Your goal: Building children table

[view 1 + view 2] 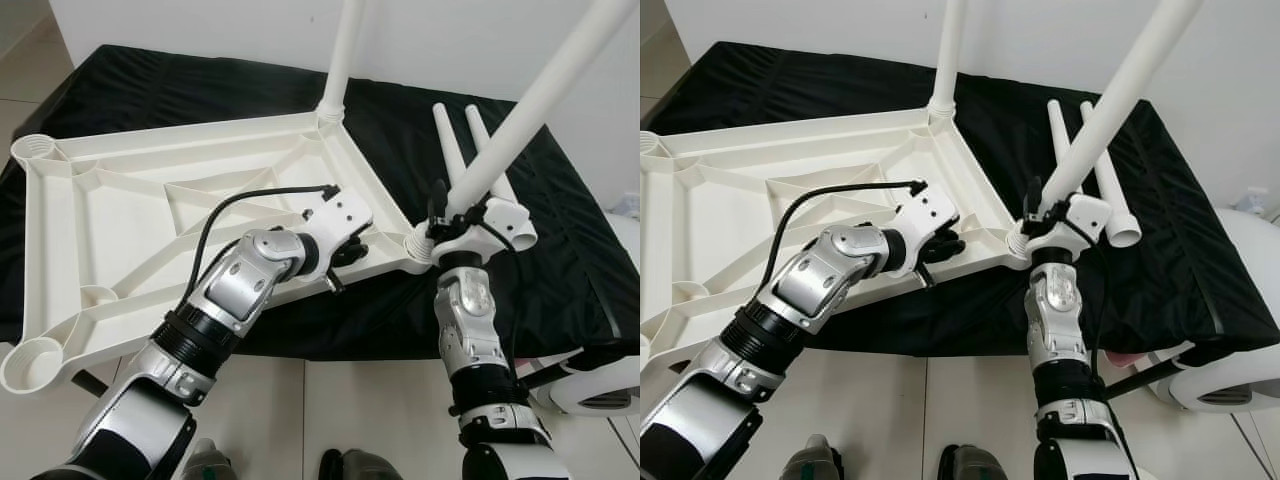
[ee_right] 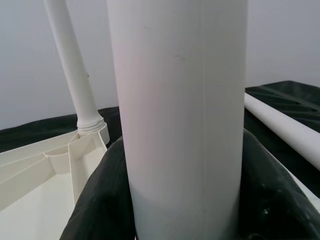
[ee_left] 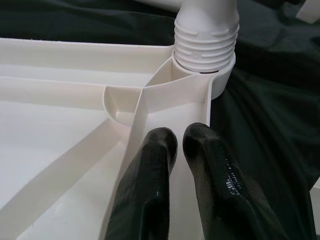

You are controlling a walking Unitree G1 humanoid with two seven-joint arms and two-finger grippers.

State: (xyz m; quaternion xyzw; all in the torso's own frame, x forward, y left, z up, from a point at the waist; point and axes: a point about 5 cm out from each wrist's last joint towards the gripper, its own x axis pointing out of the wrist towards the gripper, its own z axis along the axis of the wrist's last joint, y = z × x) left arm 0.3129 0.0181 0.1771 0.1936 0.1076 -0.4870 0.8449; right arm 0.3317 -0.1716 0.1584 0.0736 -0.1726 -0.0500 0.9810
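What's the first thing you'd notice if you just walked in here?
A big white tabletop lies upside down on a black cloth, with one leg standing up at its far corner. The right gripper grips another leg at the near corner socket, while the left gripper rests on the tabletop's rim.

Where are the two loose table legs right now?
The loose legs lie side by side on the black cloth, right of the tabletop, behind the right gripper.
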